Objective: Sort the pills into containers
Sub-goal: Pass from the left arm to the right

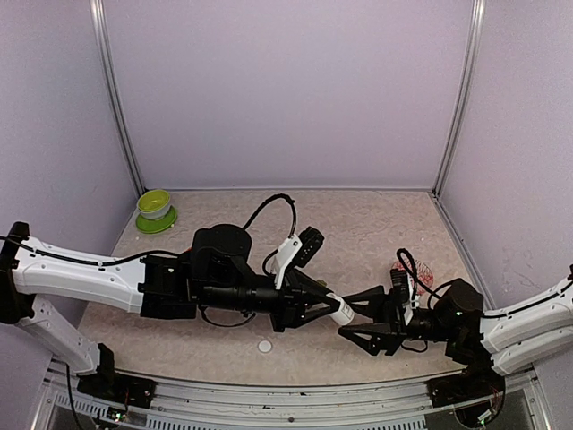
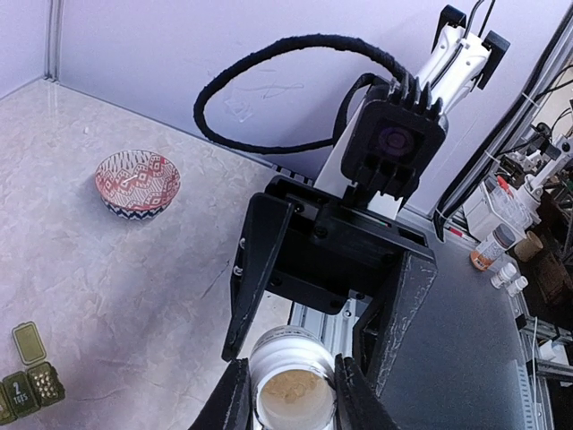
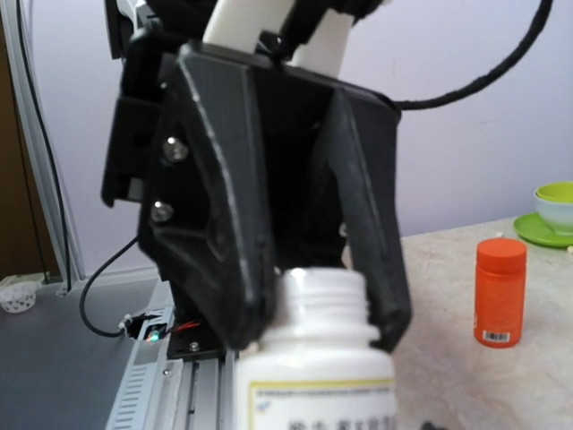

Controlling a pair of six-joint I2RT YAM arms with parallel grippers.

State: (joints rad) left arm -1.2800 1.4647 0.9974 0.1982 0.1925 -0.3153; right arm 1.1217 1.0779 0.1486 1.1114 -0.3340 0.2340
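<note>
Two arms meet well above the middle of the desk (image 1: 358, 215), the left reaching in from its side and the right from the other, their hands nose to nose.

Left hand (image 2: 292, 405): clamped on a white bottle (image 3: 315, 358), its fingers (image 3: 224, 224) pinching the threaded neck from both sides. The bottle has no cap on, and its mouth faces back toward the left wrist (pale tan contents show inside, too soft to tell apart as pills).

Right hand (image 1: 347, 315): jaws parted, one on each side of the same bottle at its labelled body end. The left wrist view shows a sliver of space beside at least one finger; whether the other touches I cannot tell.

Lime-green bowl (image 1: 154, 204): upright on a matching saucer (image 1: 158, 222) at the far left corner of the desk, well apart from both hands.

Red patterned bowl (image 2: 137, 182): on the desk to the right, beyond the right arm.

Orange bottle (image 3: 500, 291): capped and upright on the desk, seen only from the right wrist, between the hands and the lime-green bowl.

Containers (image 2: 27, 387): the dark green boxes sit on the desk at the lower left corner of the left wrist view, partly cut off, near the red patterned bowl's side and away from both hands; one lid lies flipped open.

Small white disc (image 1: 264, 345): flat on the desk near the front edge, just below the left forearm.
</note>
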